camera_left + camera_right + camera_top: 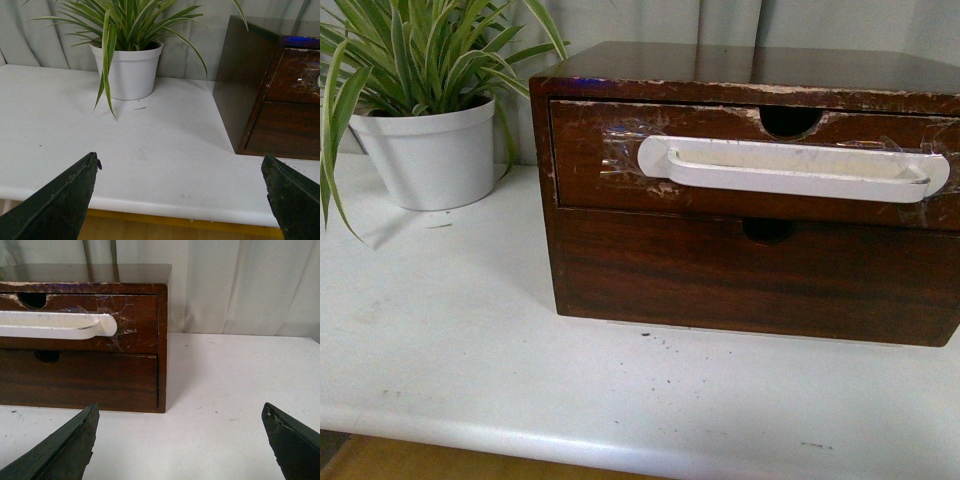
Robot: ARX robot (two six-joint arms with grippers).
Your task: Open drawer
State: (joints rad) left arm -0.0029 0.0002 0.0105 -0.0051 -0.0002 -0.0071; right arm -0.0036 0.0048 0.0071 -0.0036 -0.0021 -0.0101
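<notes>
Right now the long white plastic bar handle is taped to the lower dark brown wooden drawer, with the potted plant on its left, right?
No. The long white plastic bar handle is taped to the upper scratched dark brown wooden drawer, as the front view shows. The potted plant is on its left.

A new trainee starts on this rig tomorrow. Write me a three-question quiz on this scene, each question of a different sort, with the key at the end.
1. True or false: the drawer bearing the white handle sits above the plain drawer front.
2. In the front view, what stands on the table to the left of the cabinet? A. a potted plant B. a mug C. a stack of books
3. Fill in: in their wrist views, the left tool and the right tool both have jaws standing ____.
Key: 1 true; 2 A; 3 open.
</notes>
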